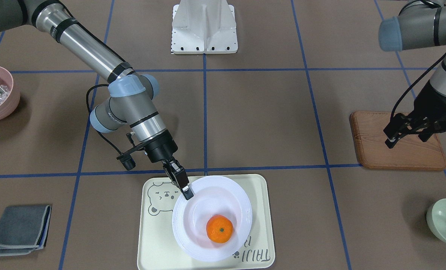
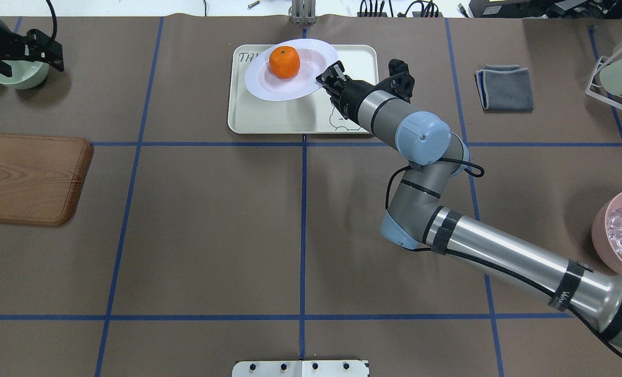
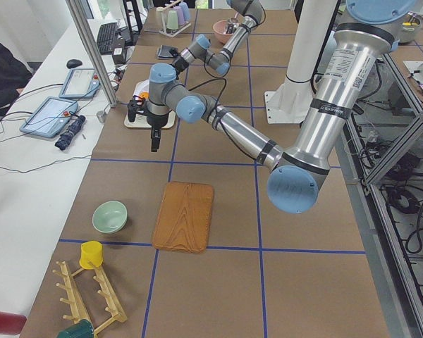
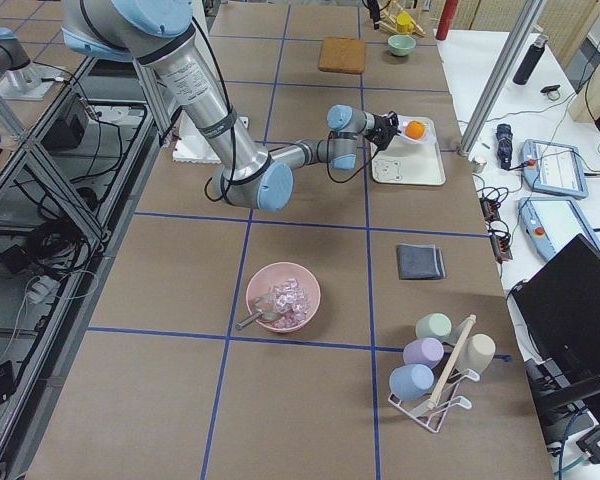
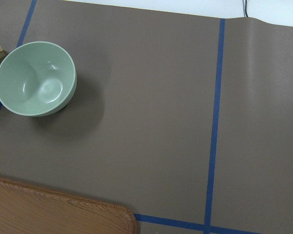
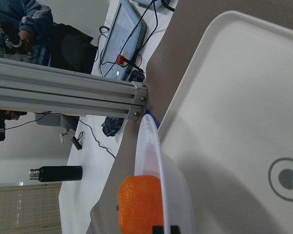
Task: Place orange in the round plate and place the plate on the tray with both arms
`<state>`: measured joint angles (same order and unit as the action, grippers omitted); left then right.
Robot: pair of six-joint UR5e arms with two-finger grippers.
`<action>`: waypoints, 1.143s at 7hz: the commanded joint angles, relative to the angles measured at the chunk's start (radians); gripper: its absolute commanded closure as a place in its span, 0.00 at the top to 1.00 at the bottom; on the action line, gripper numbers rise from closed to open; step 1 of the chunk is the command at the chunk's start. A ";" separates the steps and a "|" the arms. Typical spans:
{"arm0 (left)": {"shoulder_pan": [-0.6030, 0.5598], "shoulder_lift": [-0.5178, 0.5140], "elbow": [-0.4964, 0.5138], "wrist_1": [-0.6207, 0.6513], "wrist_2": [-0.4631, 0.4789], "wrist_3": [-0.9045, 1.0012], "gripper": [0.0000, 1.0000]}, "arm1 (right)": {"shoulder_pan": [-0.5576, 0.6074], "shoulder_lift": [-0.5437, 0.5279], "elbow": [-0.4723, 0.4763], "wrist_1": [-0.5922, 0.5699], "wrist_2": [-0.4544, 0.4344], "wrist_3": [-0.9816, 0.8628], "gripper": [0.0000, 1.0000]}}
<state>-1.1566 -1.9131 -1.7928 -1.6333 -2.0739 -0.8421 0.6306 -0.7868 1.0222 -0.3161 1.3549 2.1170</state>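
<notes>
Exterior front-facing | right tool [image 1: 187, 193] pinches round plate [image 1: 242, 221] rim | orange [image 1: 219, 228] inside | tray [image 1: 263, 210] lettering part-covered | left tool [image 1: 406, 140] spread

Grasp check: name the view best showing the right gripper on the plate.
Exterior front-facing: the right gripper clamps the round plate by its rim, unobstructed. Overhead partly hides it; exterior right shows it tiny; its wrist view, only the rim.

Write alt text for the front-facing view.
The right black claw grips the rim of a glossy white round plate holding a bright-orange mandarin, over a cream rectangular tray. The left claw hangs above a brown wooden board.
</notes>
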 commanded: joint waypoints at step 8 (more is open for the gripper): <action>-0.015 0.006 0.004 0.009 -0.012 0.003 0.99 | 0.419 -0.347 0.605 -1.027 0.843 -0.992 1.00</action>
<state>-1.1610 -1.9113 -1.7851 -1.6252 -2.0816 -0.8407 0.9461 -1.0185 1.4641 -1.1122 2.1366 1.3252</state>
